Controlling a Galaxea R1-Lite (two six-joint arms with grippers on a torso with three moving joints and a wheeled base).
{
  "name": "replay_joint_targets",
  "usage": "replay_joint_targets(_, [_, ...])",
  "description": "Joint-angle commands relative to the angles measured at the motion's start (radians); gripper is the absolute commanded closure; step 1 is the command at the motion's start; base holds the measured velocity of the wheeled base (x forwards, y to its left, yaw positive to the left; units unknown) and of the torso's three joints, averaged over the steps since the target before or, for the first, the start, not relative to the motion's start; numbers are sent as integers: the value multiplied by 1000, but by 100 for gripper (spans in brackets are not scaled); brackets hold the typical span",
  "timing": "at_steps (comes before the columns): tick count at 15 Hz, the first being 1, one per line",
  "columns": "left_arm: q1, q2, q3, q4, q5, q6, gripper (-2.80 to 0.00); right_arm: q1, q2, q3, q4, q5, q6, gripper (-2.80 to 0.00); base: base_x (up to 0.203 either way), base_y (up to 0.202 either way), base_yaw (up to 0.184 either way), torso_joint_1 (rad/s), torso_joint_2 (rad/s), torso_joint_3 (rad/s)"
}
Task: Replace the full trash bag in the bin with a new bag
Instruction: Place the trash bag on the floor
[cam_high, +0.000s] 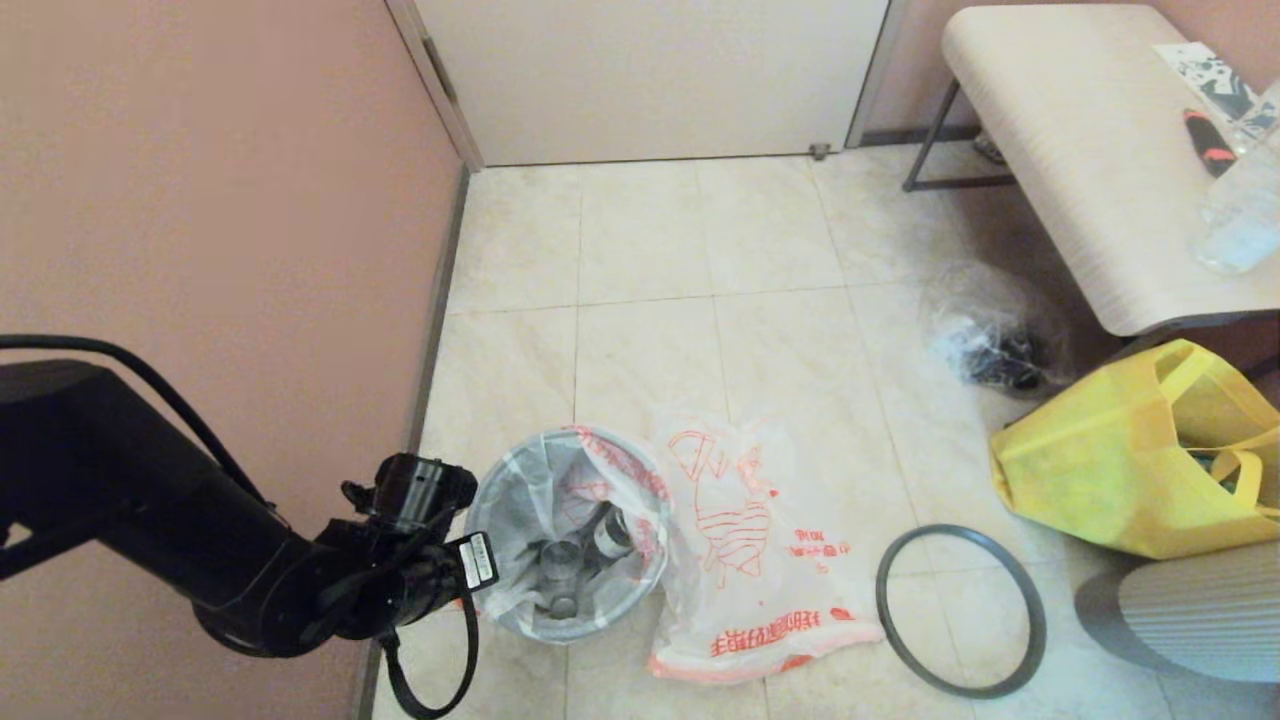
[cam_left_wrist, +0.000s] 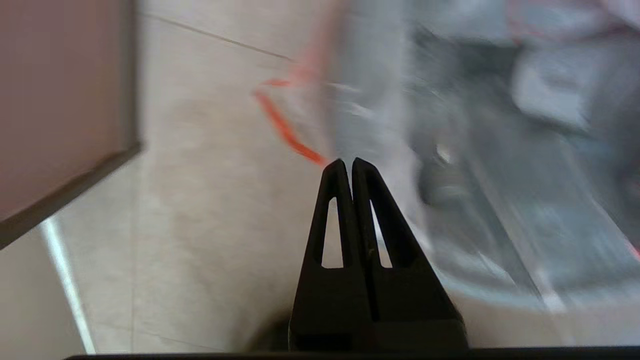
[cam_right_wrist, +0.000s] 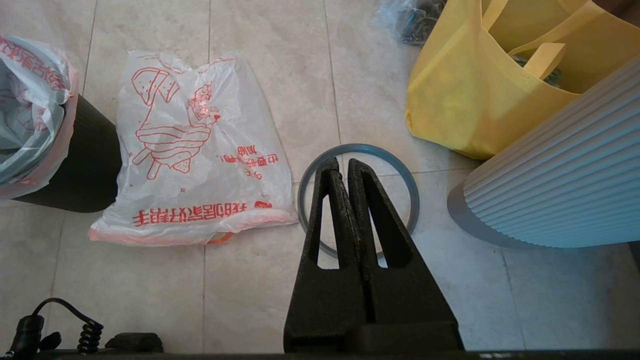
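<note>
The full bag (cam_high: 560, 520) sits in the bin (cam_right_wrist: 85, 165), its hoop (cam_high: 960, 610) already off at 3 o'clock. Your left gripper (cam_left_wrist: 346, 162), jaws closed and empty, sits at the bin's 9 o'clock rim, seemingly to pinch plastic. The new bag (cam_high: 750, 560) lies ready alongside; the right gripper (cam_right_wrist: 342, 162), closed, idles above the hoop.

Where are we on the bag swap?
Done: the hoop is off, lying on the floor. In hand: left hand, shut, sits beside the bin, at the full trash bag. Left: lift it out, fit the new bag, refit hoop. Right hand is parked.
</note>
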Motion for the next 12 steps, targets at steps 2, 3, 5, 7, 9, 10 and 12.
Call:
replay_joint_targets(2, [-4,62,-16,-3,142,-27,0,0,1,2,0,0,0,0,0,0,0,0,0,0])
replay_joint_targets(3, [-4,92,-26,-3,195,-34,0,0,1,2,0,0,0,0,0,0,0,0,0,0])
replay_joint_targets(5, [-3,133,-49,-1,226,-49,0,0,1,2,0,0,0,0,0,0,0,0,0,0])
replay_joint_targets(7, [-2,185,-95,3,236,-48,0,0,1,2,0,0,0,0,0,0,0,0,0,0])
replay_joint_targets(9, [1,253,-161,8,257,-46,0,0,1,2,0,0,0,0,0,0,0,0,0,0])
replay_joint_targets(10, [2,278,-195,16,260,-42,0,0,1,2,1,0,0,0,0,0,0,0,0,0])
replay_joint_targets(12, [2,317,-269,47,244,-19,0,0,1,2,0,0,0,0,0,0,0,0,0,0])
